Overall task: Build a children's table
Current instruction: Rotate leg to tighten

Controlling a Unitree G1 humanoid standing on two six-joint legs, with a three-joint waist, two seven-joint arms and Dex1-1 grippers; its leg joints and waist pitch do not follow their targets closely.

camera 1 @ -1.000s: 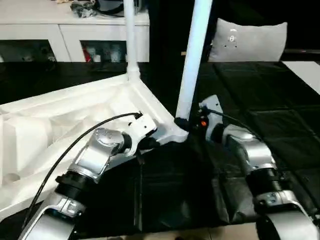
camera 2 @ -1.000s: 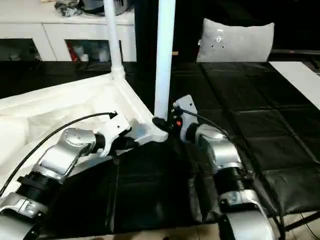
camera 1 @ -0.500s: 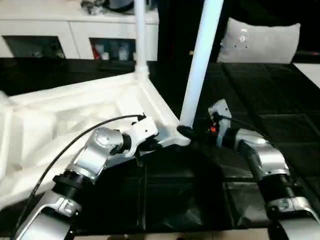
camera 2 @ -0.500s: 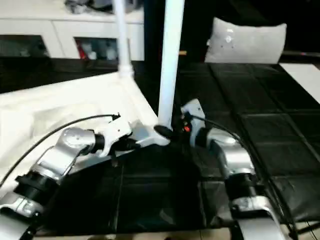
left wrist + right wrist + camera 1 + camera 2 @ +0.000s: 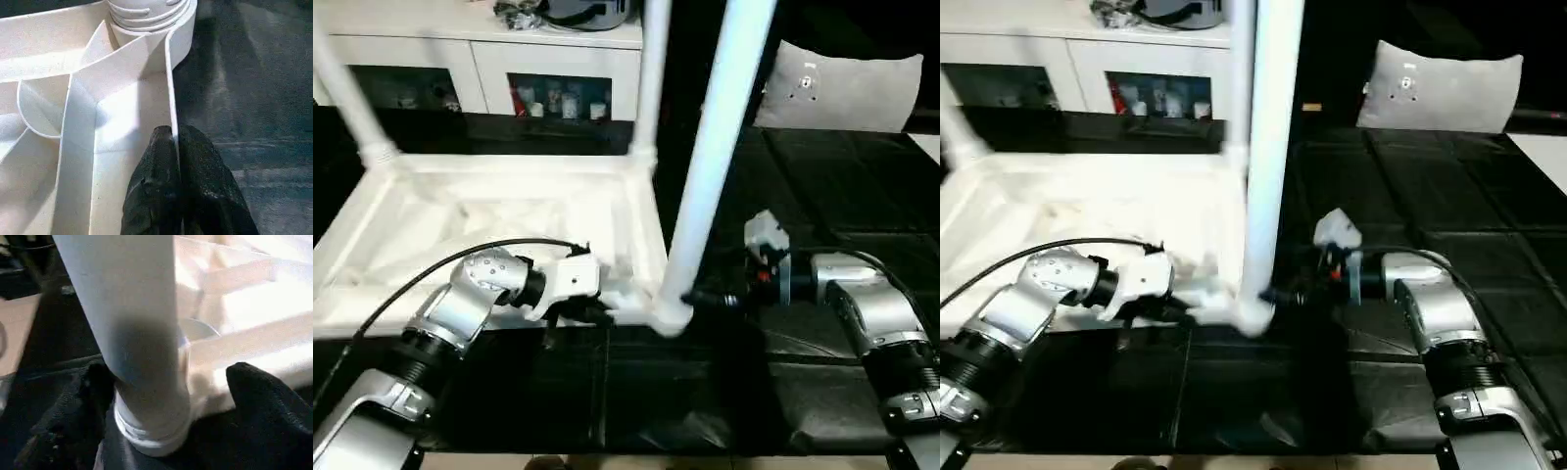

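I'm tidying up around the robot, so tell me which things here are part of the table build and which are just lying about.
Part of the job:
- upturned white table top
- near corner leg, standing in its socket
- far right leg
- far left leg

Just lying about:
- grey cushion
- white cabinet with glass doors
- clutter on the cabinet top

Black padded mat (image 5: 862,186) covering the work table, square seams showing. Grey cushion (image 5: 837,90) propped upright at the mat's far edge. White cabinet (image 5: 480,59) along the back, glass doors with small colourful items behind (image 5: 558,98). Dark heap of clutter (image 5: 563,12) sitting on the cabinet top. Strip of pale floor (image 5: 1234,460) at the mat's near edge.
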